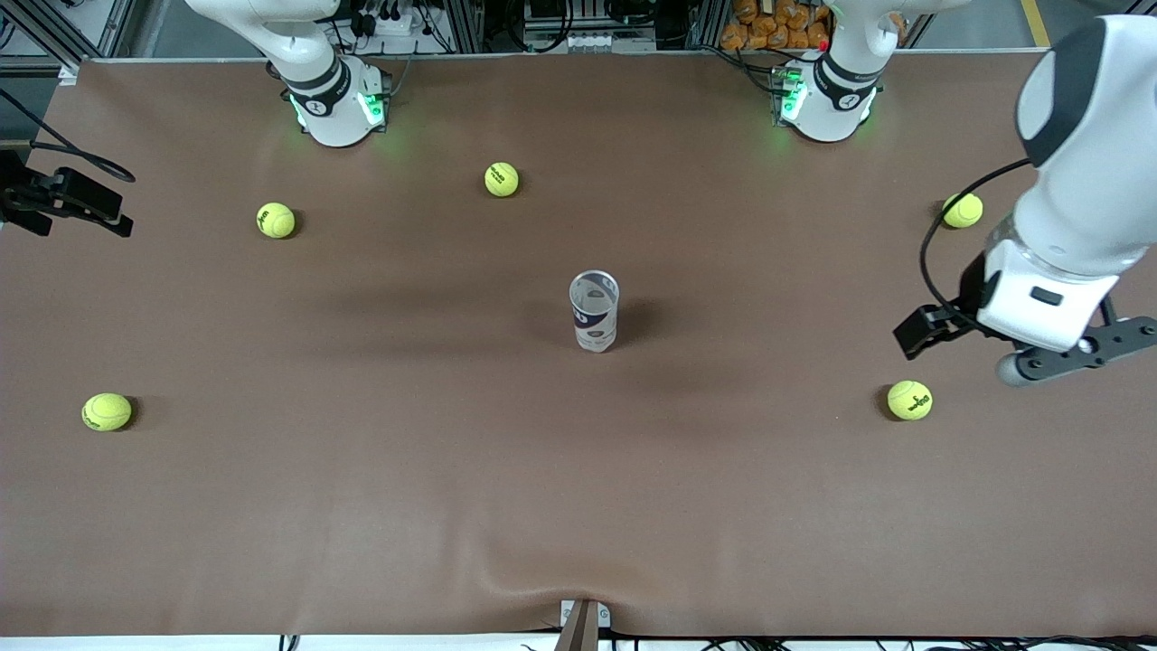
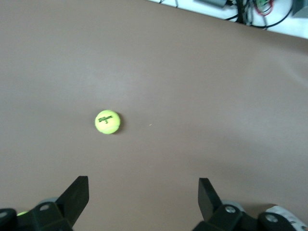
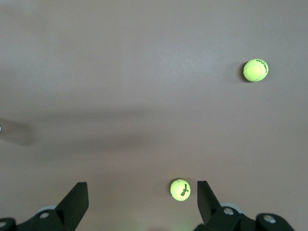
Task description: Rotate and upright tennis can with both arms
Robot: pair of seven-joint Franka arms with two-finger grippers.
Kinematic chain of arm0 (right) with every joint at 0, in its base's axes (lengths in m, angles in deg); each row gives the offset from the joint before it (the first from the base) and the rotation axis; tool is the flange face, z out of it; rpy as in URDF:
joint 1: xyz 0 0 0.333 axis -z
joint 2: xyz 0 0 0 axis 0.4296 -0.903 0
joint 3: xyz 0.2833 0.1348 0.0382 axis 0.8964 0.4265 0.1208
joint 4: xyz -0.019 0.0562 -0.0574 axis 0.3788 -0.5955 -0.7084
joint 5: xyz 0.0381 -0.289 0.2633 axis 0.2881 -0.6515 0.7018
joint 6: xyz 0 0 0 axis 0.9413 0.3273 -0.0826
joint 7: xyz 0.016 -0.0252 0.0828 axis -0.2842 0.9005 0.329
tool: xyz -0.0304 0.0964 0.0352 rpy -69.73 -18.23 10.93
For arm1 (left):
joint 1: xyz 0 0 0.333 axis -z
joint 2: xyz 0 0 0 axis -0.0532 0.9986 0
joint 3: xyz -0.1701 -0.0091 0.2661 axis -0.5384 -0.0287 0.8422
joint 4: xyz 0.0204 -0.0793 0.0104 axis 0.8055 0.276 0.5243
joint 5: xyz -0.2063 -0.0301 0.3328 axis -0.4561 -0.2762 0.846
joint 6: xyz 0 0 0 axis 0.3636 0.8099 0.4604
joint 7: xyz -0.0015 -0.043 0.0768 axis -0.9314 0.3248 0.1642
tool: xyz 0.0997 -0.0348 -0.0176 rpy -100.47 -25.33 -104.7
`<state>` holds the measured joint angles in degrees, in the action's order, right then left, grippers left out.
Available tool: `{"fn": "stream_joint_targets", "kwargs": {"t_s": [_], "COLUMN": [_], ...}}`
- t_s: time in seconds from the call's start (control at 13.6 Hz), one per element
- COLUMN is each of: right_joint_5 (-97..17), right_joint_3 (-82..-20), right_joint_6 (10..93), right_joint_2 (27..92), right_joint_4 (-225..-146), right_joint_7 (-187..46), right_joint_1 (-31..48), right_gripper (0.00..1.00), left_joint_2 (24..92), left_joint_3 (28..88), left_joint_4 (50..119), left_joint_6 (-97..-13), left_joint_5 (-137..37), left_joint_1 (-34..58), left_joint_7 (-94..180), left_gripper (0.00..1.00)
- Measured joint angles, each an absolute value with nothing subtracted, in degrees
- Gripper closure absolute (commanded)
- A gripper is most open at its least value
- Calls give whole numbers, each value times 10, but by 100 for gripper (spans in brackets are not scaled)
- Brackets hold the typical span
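The tennis can (image 1: 594,312) stands upright in the middle of the brown table, open silver rim up, white and navy label showing. No gripper touches it. My left gripper (image 1: 1076,354) hangs in the air over the left arm's end of the table, well away from the can; in the left wrist view (image 2: 143,185) it is open and empty. My right gripper (image 1: 68,201) is over the right arm's end of the table, also away from the can; in the right wrist view (image 3: 142,187) it is open and empty. The can shows in part in both wrist views.
Several yellow-green tennis balls lie scattered on the table: (image 1: 502,179), (image 1: 276,220), (image 1: 107,411), (image 1: 909,400), (image 1: 962,210). One ball (image 2: 107,121) lies below the left gripper; two balls (image 3: 180,189), (image 3: 255,70) lie below the right gripper. The arm bases (image 1: 339,104), (image 1: 827,99) stand along the table's robot edge.
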<state>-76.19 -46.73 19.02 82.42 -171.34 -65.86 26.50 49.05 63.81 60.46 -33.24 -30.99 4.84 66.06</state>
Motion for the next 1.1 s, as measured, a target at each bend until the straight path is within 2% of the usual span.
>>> {"fn": "stream_joint_targets", "kwargs": {"t_s": [0.66,1.1], "right_joint_5": [-762,-762], "right_joint_3": [-468,-469], "right_joint_6": [189,189], "right_joint_2": [822,822], "right_joint_4": [-1715,-1715], "right_joint_7": [-659,-659], "right_joint_1": [255,255], "right_gripper": [0,0], "left_joint_2": [486,483], "left_joint_3": [637,639], "left_joint_4": [605,605], "left_joint_6": [-300,-299], "left_joint_5": [-310,-338], "left_joint_1": [15,-41], "left_joint_7": [578,531], "left_gripper": [0,0]}}
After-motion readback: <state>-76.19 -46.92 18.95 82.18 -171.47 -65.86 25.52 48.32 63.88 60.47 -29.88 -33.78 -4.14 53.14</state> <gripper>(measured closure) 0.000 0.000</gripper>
